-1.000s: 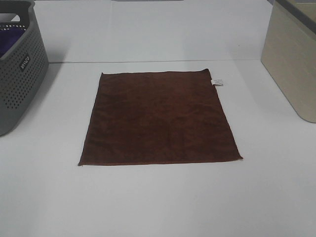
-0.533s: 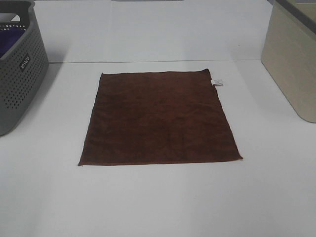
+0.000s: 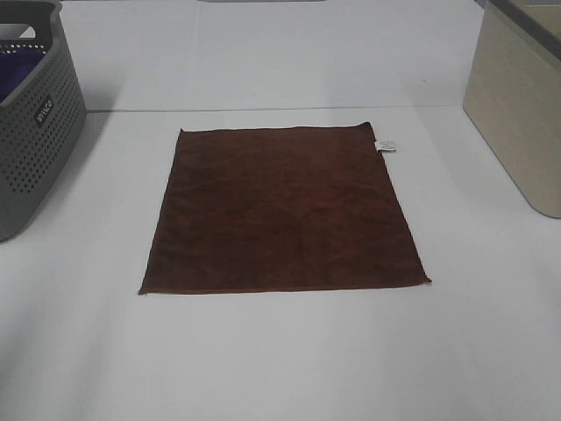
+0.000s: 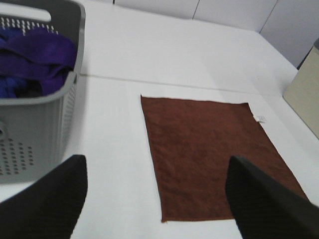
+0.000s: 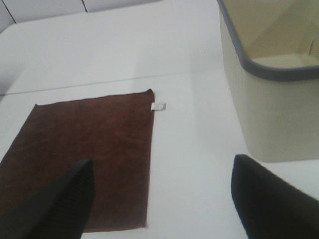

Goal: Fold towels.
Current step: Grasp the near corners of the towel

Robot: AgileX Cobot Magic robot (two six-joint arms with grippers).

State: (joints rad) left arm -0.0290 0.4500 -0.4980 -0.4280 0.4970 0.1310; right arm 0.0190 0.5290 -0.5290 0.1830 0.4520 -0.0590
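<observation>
The dark reddish-brown towel (image 3: 285,210) lies flat and unfolded in the middle of the white counter (image 3: 280,360). Its small white tag (image 3: 386,146) sticks out at the far right corner. A perforated grey basket (image 3: 35,132) stands well apart on the left with a purple cloth (image 4: 35,55) inside, and a beige bin (image 3: 521,114) stands well apart on the right. The left fingers (image 4: 50,204) are spread wide and hold nothing. The right fingers (image 5: 55,204) are spread just as wide and are also empty. Both pairs are clear of the towel.
</observation>
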